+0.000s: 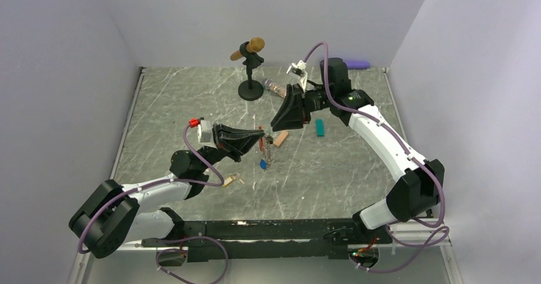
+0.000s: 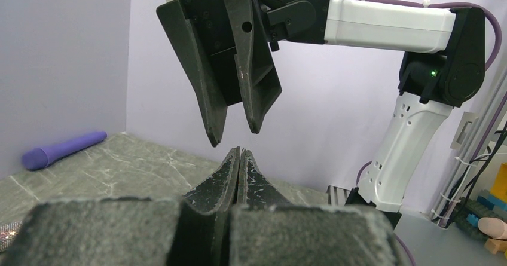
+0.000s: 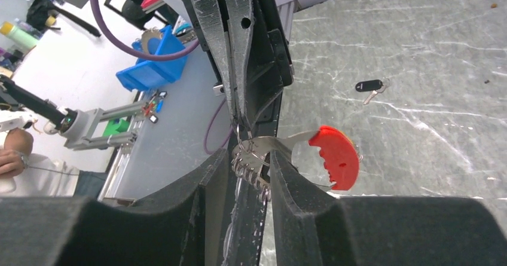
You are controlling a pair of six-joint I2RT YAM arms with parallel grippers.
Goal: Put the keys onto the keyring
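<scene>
My left gripper (image 1: 259, 137) is shut on the top metal part of the keyring (image 3: 332, 155) and holds it above the table. The keyring is a red curved clip with a silvery coil (image 3: 254, 171), which hangs down in the top view (image 1: 268, 154). My right gripper (image 3: 254, 157) is open, its two fingers empty and just short of the coil. In the left wrist view the right gripper (image 2: 234, 135) hovers just above my shut left gripper (image 2: 241, 152). A blue-tagged key (image 1: 263, 164), a yellow-tagged key (image 1: 231, 180) and a black-tagged key (image 3: 369, 86) lie on the table.
A tan wooden block (image 1: 281, 138) and a teal block (image 1: 319, 127) lie right of the grippers. A glittery tube (image 1: 274, 87) and a microphone stand (image 1: 251, 86) are at the back. A purple object (image 1: 357, 64) lies by the far wall.
</scene>
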